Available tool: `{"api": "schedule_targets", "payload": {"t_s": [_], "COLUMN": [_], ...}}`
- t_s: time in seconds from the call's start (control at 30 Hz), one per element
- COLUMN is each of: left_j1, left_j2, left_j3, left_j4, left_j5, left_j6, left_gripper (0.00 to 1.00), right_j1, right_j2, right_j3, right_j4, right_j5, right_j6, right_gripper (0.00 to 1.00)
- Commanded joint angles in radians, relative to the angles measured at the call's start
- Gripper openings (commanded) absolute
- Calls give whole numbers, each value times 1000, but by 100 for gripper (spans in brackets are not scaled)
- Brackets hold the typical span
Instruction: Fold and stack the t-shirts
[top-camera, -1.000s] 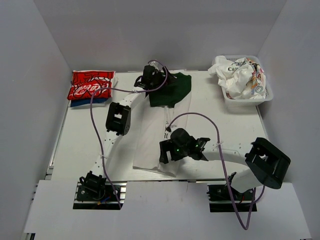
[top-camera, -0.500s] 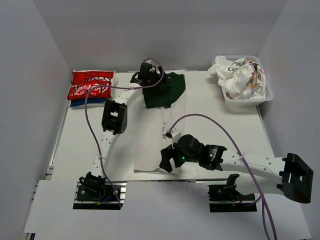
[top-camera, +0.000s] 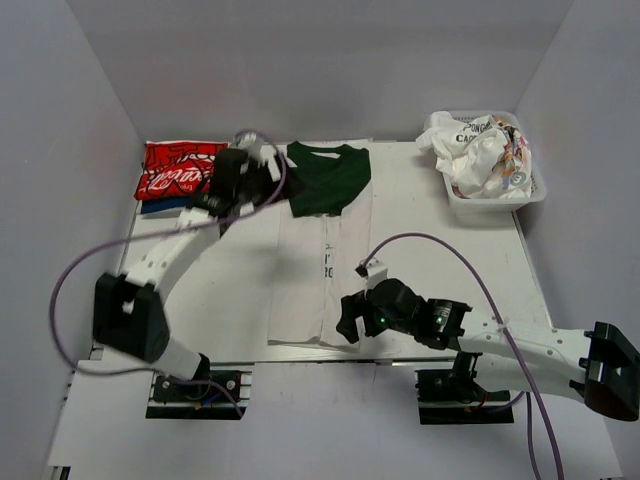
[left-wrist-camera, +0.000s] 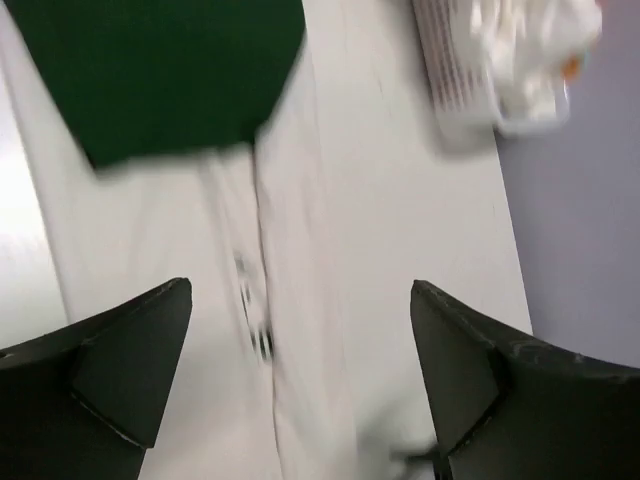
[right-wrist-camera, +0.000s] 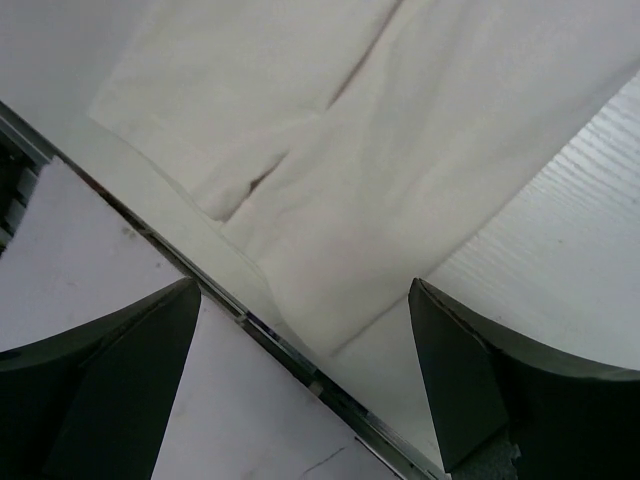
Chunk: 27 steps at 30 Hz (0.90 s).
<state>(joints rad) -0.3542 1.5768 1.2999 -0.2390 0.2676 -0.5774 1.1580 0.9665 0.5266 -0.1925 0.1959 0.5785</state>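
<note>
Centre: printed tee (top-camera: 300, 290), its green shoulders at the 12 o'clock end; Coca-Cola tee (top-camera: 180, 168) at 10 o'clock; basket (top-camera: 492, 202) at 2 o'clock.

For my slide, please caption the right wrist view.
Open right hand over the off-white t-shirt at the edge of the table.

Green shoulders on flat off-white tee (top-camera: 303, 290)

Seen from above, bare table (top-camera: 450, 215) lies open at 3 o'clock, between the long off-white shirt (top-camera: 310, 290) at centre and the white basket (top-camera: 495, 200) at 2 o'clock. The left arm (top-camera: 170, 250) slants across 9 o'clock toward the red shirt stack (top-camera: 180, 168) (at 10 o'clock). The right arm (top-camera: 520, 345) bars 5 o'clock, its purple cable (top-camera: 420, 238) looping over.
</note>
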Motion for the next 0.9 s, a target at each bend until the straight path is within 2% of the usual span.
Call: {"api": "schedule_targets", "payload": {"t_s": [0.0,0.03,0.1,0.13,0.27,0.37,0.53,0.63,0.67,0.73,0.77,0.8,0.83,0.87], "left_j1": [-22,-22,-35,-45,-66,-77,-98,-108,-108,-118,-118,-127,-127,-127], "left_j2": [-204,-256,-342,-436,-653,-692,-609,-549,-517,-508,-499,-498,-498,-511], "left_j3": [-373,-472,-559,-623,-718,-792,-941,-961,-961,-961,-961,-970,-970,-979], "left_j4": [113,84,9,-81,-322,-420,-373,-315,-301,-290,-258,-249,-249,-238], "left_j5": [168,182,156,116,38,57,94,104,93,73,73,97,97,97], "left_j6": [-81,-81,-104,-116,-151,-177,-200,-200,-200,-200,-200,-200,-200,-209], "left_gripper": [100,100,100,100,100,97,90,81,78,64,58,38,38,23], "right_j1": [2,3,0,3,6,5,3,6,6,3,5,6,6,8], "right_j2": [-5,-5,8,18,55,90,146,169,184,199,210,221,222,224], "right_j3": [-31,-39,-48,-48,-59,-62,-50,-56,-59,-63,-66,-59,-59,-62], "right_j4": [1,-5,-18,-22,-16,-24,-39,-15,-4,18,24,18,18,19], "right_j5": [-56,-117,-145,-174,-303,-282,-202,-151,-150,-142,-142,-124,-124,-125], "right_j6": [-26,-48,-74,-80,-105,-94,-62,-51,-48,-37,-32,-16,-16,-12], "right_gripper": [90,90,89,89,90,90,85,82,78,73,64,57,55,52]}}
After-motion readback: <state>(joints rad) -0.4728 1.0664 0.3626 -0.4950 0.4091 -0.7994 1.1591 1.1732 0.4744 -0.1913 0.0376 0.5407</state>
